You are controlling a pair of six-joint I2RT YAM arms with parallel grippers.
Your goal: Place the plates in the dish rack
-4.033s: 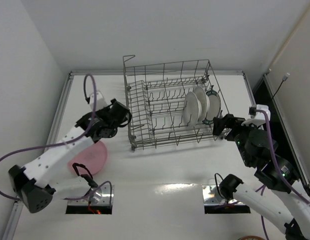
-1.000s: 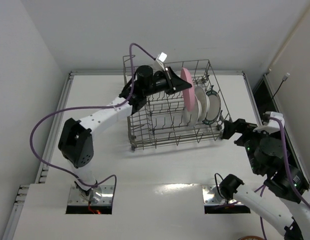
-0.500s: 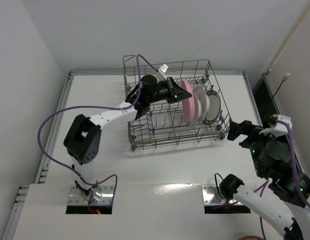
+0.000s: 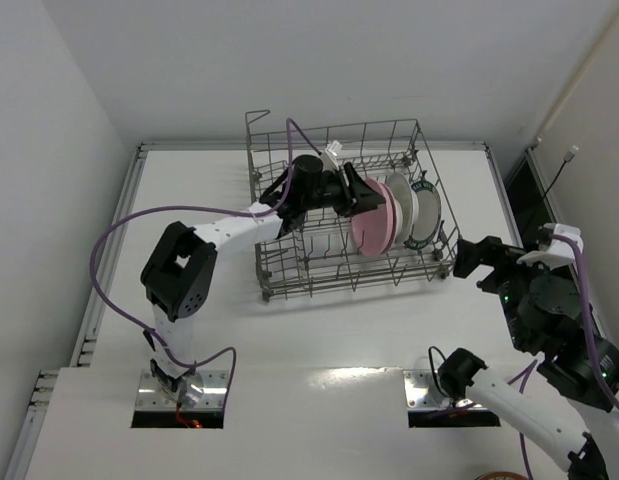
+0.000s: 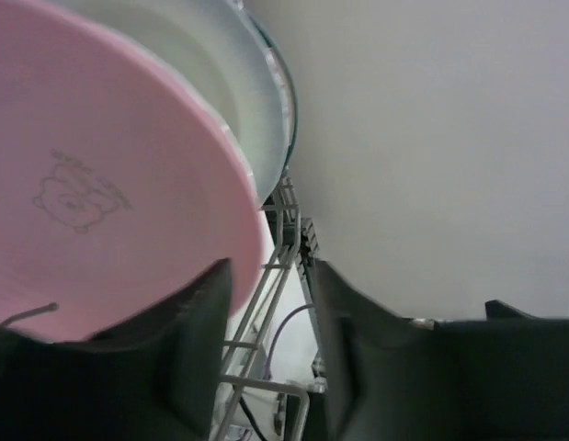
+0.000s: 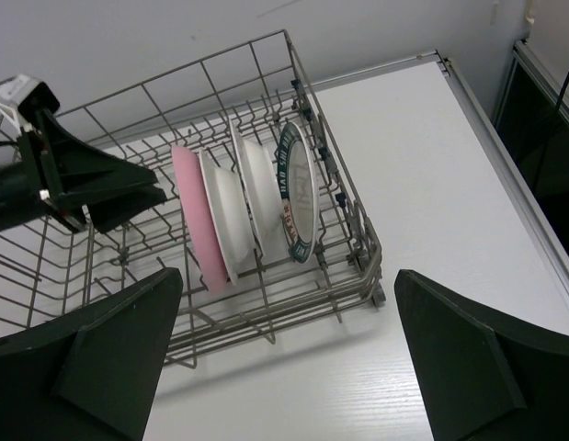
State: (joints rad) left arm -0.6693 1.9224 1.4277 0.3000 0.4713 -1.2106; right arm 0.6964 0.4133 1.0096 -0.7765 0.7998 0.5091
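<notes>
The right gripper [image 4: 463, 260] is found nearest, close to the right edge of the table [image 4: 289, 340]. It is held over the tabletop with its fingers spread wide and nothing between them. It is pointed toward the near right corner of the dish rack [image 4: 329, 281] and is kept apart from it.

The dish rack is set toward the far edge, a little right of the middle. In its right half, four plates are stood on edge in a close row among the tines. The pink plate [image 6: 194, 220] is placed leftmost, followed by the first white plate [image 6: 224, 216] and the second white plate [image 6: 256, 197]. The teal-rimmed plate [image 6: 296, 193] is set nearest the right wall.

The left gripper [image 4: 367, 196] is reached into the rack from the left, above the tines. Its fingers are parted just beside the pink plate's upper rim, and the plate is not caught between them. Whether a fingertip touches the plate cannot be told.
</notes>
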